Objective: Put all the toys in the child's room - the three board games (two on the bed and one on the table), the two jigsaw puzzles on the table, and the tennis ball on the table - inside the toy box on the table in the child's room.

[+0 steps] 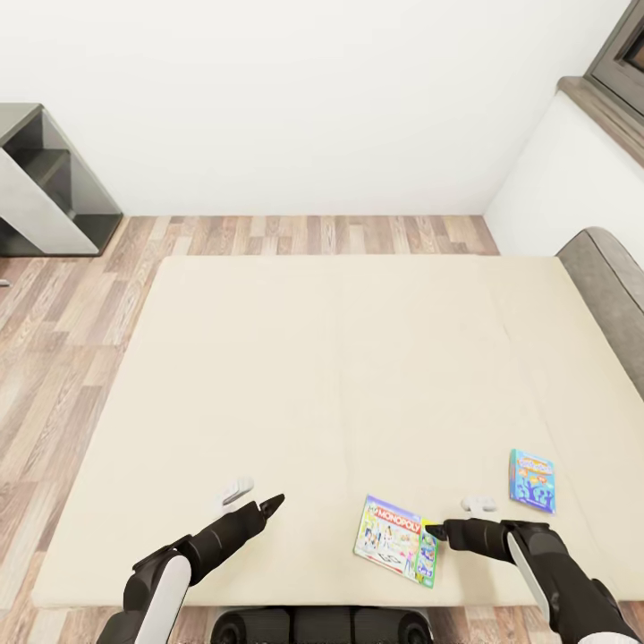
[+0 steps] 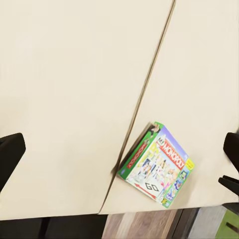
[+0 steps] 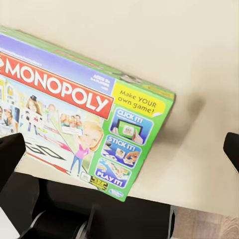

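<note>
Reaching over the near edge of the bed, both arms are out above the beige mattress. Right tool sits just beside the right end of the Monopoly box; the right wrist view shows its two dark fingertips spread wide at the frame edges with the box between and below them, nothing held. Left tool hovers over bare mattress, well apart from the box; its fingers are likewise spread wide and empty.

Monopoly box lies flat near the bed's front edge, one corner close to the overhang. Blue game box lies flat further right, toward the grey headboard.

Handling, judged:
- Monopoly box: thin rigid cardboard rectangle, glossy printed lid, green side walls. Likely light and stiff, surface probably slick.
- Lying flat on a soft-looking mattress leaves little room to get a finger underneath.
- Best hold looks to be across the thin edge at the right end or the corner nearest the front, pinching top and bottom faces; a grip near one end may let the box droop or swing.
- Mattress surface is matte, plain, with a seam line running past the box.
</note>
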